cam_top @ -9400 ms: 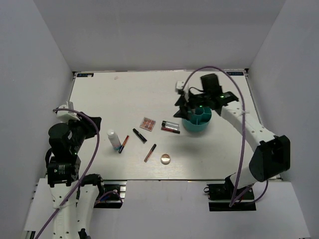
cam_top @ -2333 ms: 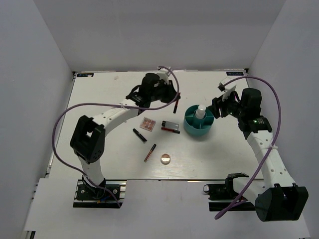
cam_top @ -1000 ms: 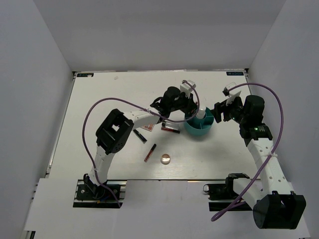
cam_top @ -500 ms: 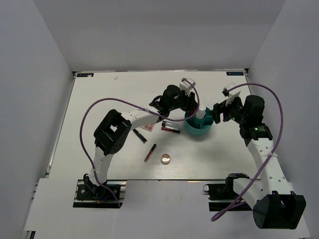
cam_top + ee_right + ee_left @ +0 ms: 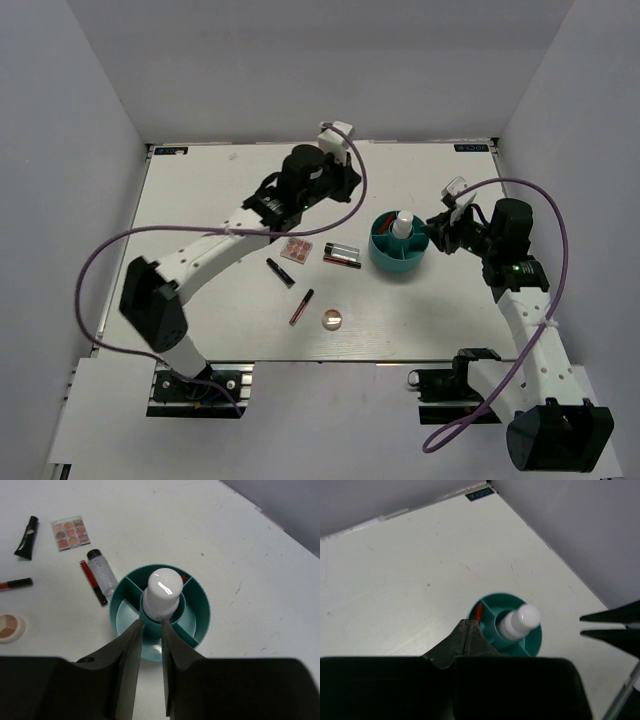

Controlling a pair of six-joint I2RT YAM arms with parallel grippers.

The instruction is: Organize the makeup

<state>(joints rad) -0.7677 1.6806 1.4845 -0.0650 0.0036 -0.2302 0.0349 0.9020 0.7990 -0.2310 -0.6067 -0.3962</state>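
The teal divided container (image 5: 384,256) holds the white bottle (image 5: 402,222) upright in its centre cup and a red pencil (image 5: 478,612) in a far compartment. On the table to its left lie the square palette (image 5: 296,247), a clear tube with a black cap (image 5: 340,250), a red-and-black pencil (image 5: 343,262), a black tube (image 5: 280,272), a brownish pencil (image 5: 301,306) and the round compact (image 5: 332,319). My left gripper (image 5: 466,622) is shut and empty, raised behind and left of the container. At the container's right side my right gripper (image 5: 151,623) stands narrowly open, holding nothing.
White walls rise close on the left, back and right of the table (image 5: 200,200). The left arm (image 5: 230,235) stretches diagonally over the table's left half. The right arm (image 5: 520,280) stands along the right edge.
My left gripper has drawn back from the container toward the far left and is shut again. The right gripper's jaws have narrowed from wide open.
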